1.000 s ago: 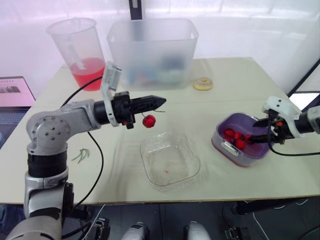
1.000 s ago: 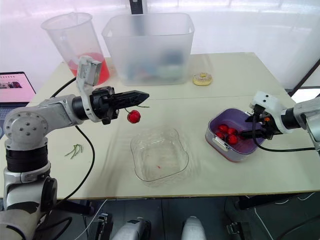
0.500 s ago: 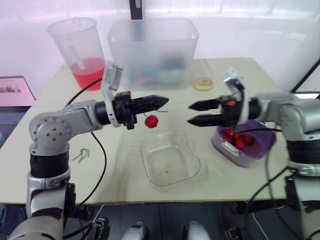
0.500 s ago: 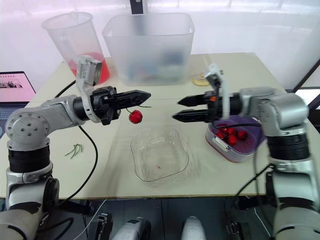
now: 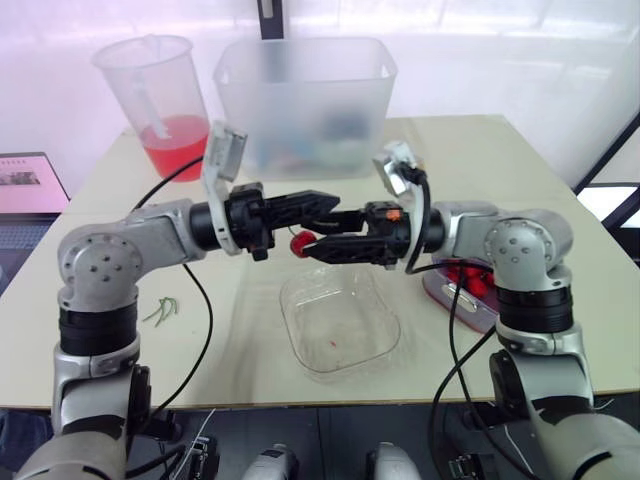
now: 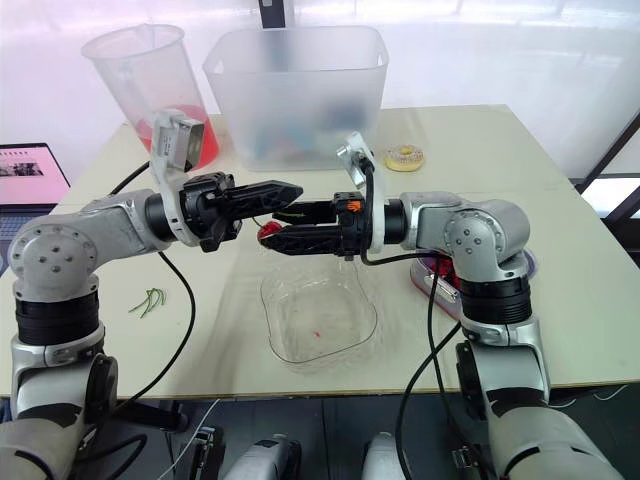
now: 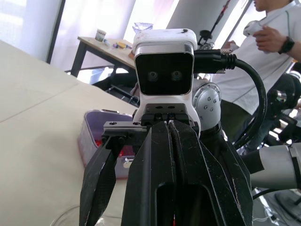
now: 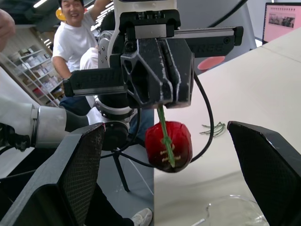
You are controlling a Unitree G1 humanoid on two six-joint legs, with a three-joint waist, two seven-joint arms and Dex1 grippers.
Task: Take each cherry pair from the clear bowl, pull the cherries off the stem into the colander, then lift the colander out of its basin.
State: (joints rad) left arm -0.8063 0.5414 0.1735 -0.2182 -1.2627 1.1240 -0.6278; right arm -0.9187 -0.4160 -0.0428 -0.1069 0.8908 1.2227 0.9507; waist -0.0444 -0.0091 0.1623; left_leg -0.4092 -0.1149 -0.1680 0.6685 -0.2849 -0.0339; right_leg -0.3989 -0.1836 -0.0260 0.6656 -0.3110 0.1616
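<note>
Over your beige surface (image 5: 450, 150), the left arm reaches across, its tool (image 5: 331, 201) pressed together on the stem (image 8: 162, 122) of a cherry (image 8: 168, 146) hanging above the clear bowl (image 5: 385, 335). The right arm stretches to meet it, tool (image 5: 318, 232) spread either side of the cherry. Its forearm hides most of the colander (image 5: 468, 285).

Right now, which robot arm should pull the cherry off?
Right. The left gripper is shut on the stem, with the cherry hanging below; the right gripper is open with a finger on each side of it.
</note>
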